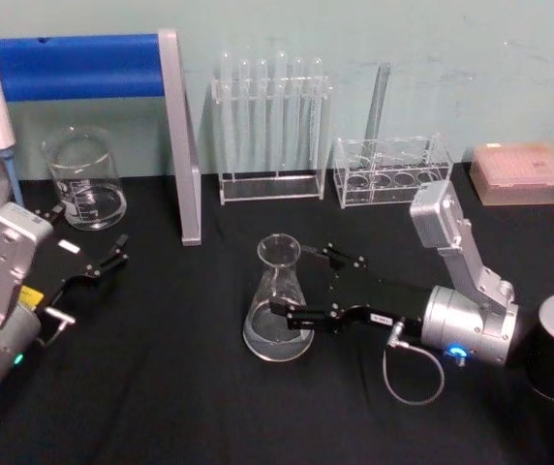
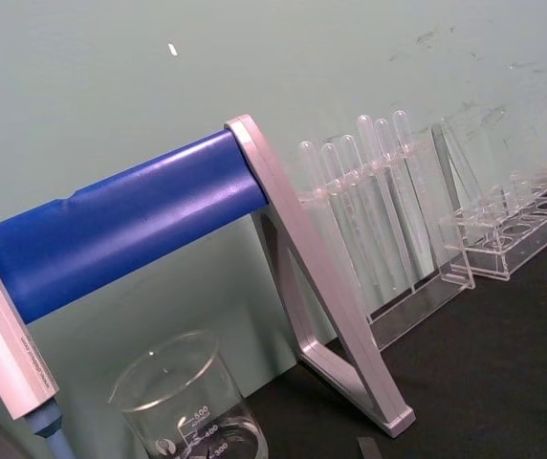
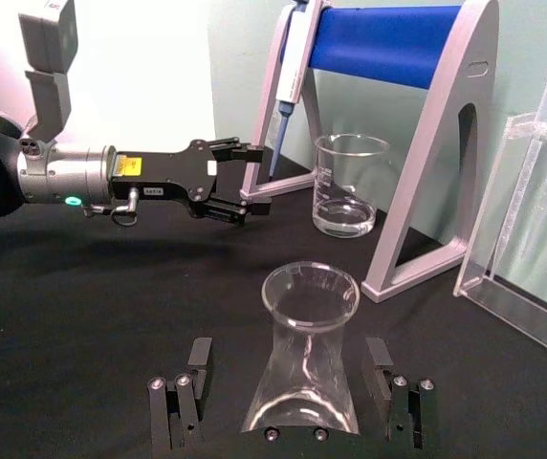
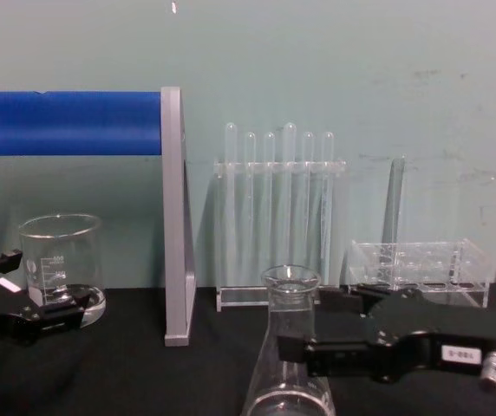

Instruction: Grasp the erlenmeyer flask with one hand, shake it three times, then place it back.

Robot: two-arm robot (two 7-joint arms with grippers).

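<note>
flask (image 1: 277,325) upright, between spread right claw (image 1: 292,279)

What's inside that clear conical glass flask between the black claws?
The clear conical glass flask looks empty; black tablecloth shows through. A finger of the open right gripper covers part of its base, so liquid there is uncertain.
</note>
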